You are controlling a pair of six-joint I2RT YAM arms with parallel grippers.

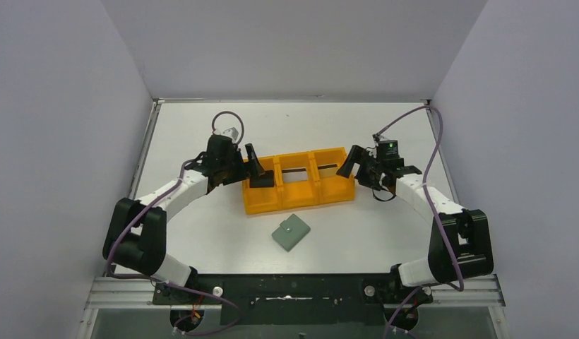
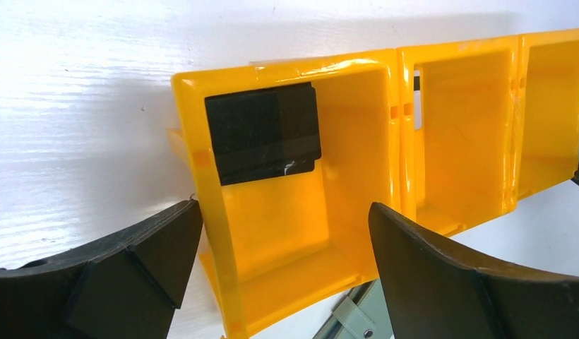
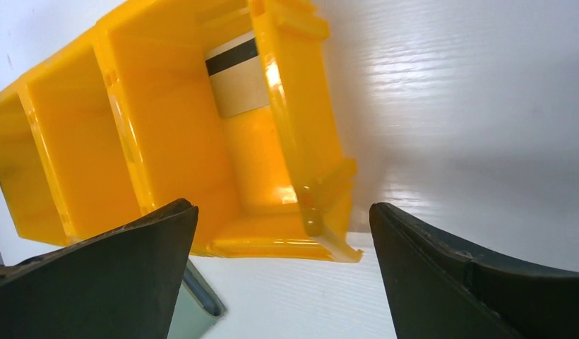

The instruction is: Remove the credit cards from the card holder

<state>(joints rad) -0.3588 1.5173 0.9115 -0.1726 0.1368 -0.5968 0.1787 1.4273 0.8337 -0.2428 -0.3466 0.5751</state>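
Black card sits in the left-end compartment of the orange tray, upper centre-left of the left wrist view, leaning on the far wall. Pale card w/ dark stripe sits the same way in the right-end compartment, top centre of the right wrist view. Mid compartment: a white card w/ dark stripe shows. Card holder lies shut and flat on the table, lower centre of the top view, just in front of the tray, nothing touching it. Cards look to be out already, so task prob near done. Risks, my guess: fingers are close to the tray walls, so a careless pull-back could clip the rim and shove or tip the tray, spilling cards; a low sweep could knock the holder. Left gripper: jaws wide apart over the left compartment, holding nothing. Right gripper: jaws wide apart by the tray's right end, empty, no contact seen.
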